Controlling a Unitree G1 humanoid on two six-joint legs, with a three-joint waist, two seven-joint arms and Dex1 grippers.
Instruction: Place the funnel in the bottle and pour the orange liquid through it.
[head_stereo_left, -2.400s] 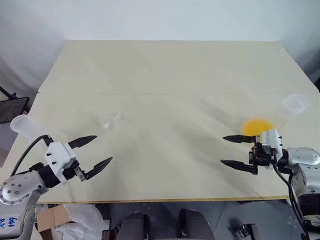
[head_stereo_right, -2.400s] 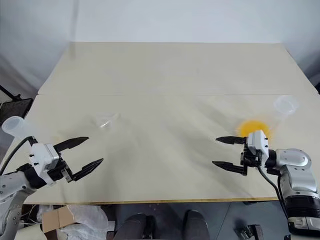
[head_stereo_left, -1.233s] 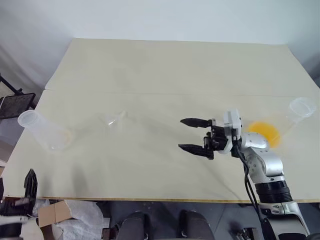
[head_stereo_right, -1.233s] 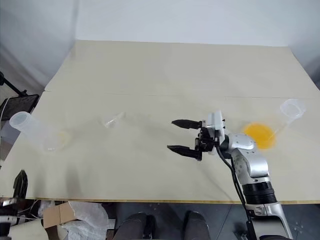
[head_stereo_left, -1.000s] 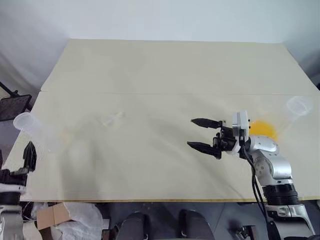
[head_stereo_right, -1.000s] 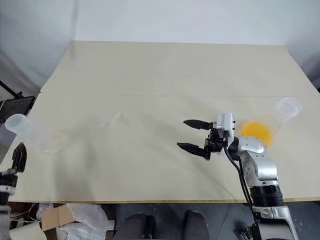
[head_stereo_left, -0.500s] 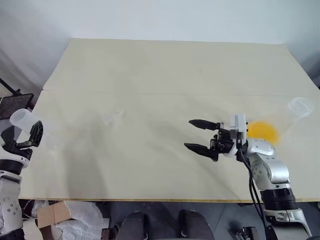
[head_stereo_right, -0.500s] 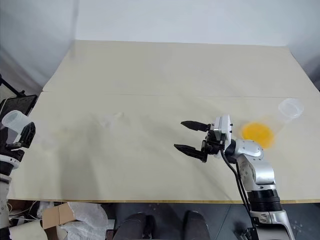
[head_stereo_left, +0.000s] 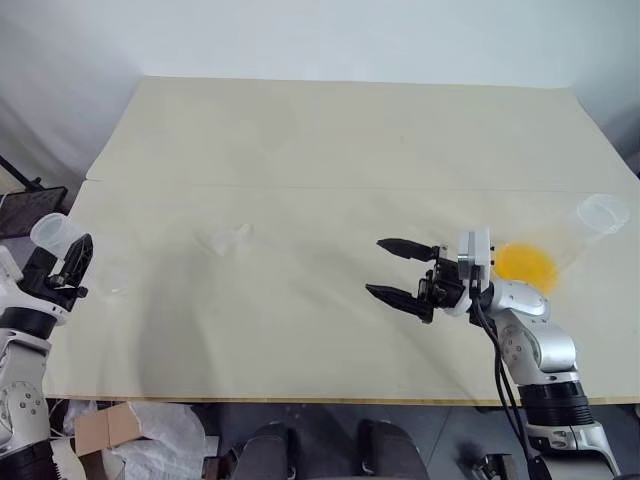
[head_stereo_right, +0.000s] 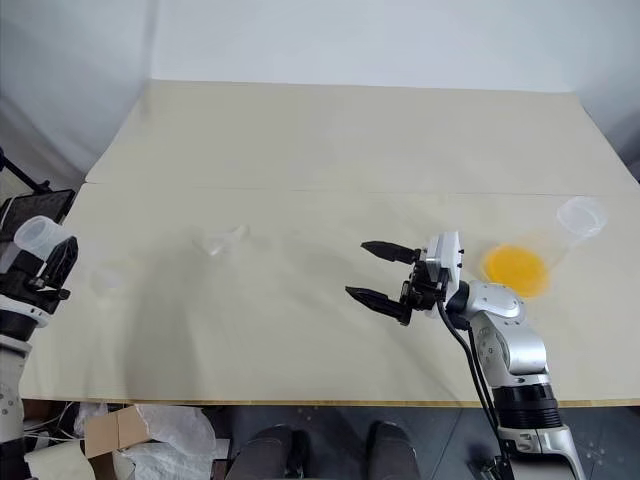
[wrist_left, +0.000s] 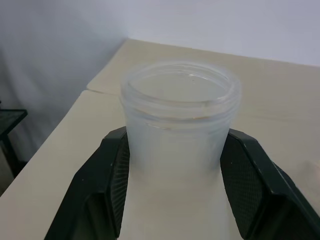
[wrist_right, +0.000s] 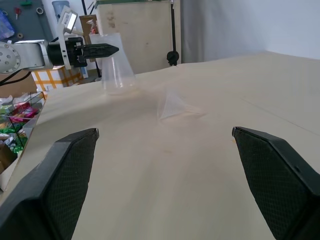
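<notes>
Head stereo overhead (shared table (head_stereo_left: 330, 140)); wrist cams close.

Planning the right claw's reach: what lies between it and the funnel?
Only bare table between the right claw and the funnel, seen in both eye views.

Scene is evenly and brightly lit from above; soft diffuse shadows are cast on the table (head_stereo_left: 330, 150) beneath the arms. No glare is seen. Head views are sharp. Finger pads (wrist_right: 272, 175) at the wrist frames' edges are rendered soft.
</notes>
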